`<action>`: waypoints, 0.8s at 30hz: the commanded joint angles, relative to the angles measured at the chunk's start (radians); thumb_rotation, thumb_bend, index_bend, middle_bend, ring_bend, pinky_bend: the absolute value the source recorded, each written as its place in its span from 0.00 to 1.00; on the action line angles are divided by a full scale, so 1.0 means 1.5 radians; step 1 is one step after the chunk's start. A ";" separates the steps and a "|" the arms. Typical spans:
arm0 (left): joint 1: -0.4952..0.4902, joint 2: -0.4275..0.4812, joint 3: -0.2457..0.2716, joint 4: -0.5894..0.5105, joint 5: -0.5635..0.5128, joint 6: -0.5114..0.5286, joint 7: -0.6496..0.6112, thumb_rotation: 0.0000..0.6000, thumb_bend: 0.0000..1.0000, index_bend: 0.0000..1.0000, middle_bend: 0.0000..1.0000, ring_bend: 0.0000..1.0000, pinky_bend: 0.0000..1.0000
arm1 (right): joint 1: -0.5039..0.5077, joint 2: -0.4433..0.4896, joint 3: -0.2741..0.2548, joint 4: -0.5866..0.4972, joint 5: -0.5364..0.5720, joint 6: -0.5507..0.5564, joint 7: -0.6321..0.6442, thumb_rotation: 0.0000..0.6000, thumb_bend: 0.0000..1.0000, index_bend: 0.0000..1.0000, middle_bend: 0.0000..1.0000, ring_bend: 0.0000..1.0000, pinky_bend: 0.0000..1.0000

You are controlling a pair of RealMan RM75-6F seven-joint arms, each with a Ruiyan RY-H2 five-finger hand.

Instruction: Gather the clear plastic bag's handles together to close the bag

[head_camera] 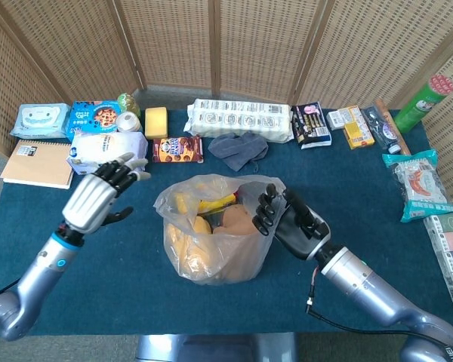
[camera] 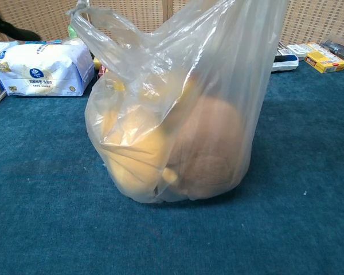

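Observation:
The clear plastic bag [head_camera: 211, 241] stands mid-table, filled with yellow and brown food items. In the chest view the bag [camera: 183, 132] fills the frame, and its left handle [camera: 92, 26] sticks up loose. My right hand [head_camera: 287, 222] is at the bag's right side, fingers curled over the right handle [head_camera: 263, 194] and holding that side up. My left hand [head_camera: 100, 194] hovers to the left of the bag, fingers spread and holding nothing, a short gap from the left rim [head_camera: 163, 205]. Only a dark fingertip of the left hand [camera: 3, 24] shows in the chest view.
Behind the bag lie a white tissue pack [head_camera: 106, 154], a cookie box [head_camera: 177, 148], a grey cloth [head_camera: 238, 149] and a long white pack [head_camera: 241, 118]. A notebook [head_camera: 34, 162] lies far left. Snack packs [head_camera: 415, 185] and a green tube [head_camera: 421, 102] line the right edge.

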 commanded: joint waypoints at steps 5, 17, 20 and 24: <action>-0.050 -0.043 -0.012 0.018 -0.003 -0.030 0.017 1.00 0.12 0.26 0.21 0.13 0.27 | -0.010 -0.008 0.013 0.000 0.000 -0.007 -0.014 0.80 0.20 0.58 0.66 0.67 0.61; -0.116 -0.126 -0.020 0.080 0.011 -0.027 0.023 1.00 0.26 0.44 0.43 0.33 0.37 | -0.033 -0.013 0.037 0.001 -0.002 -0.017 -0.017 0.80 0.20 0.58 0.66 0.65 0.59; -0.130 -0.150 -0.026 0.097 0.005 -0.022 0.006 1.00 0.29 0.51 0.49 0.39 0.40 | -0.041 -0.012 0.041 0.000 -0.007 -0.018 -0.015 0.80 0.20 0.58 0.66 0.65 0.59; -0.141 -0.173 -0.036 0.107 -0.006 -0.009 -0.027 1.00 0.30 0.56 0.52 0.44 0.44 | -0.049 -0.011 0.045 0.000 -0.011 -0.020 -0.015 0.80 0.20 0.58 0.65 0.64 0.58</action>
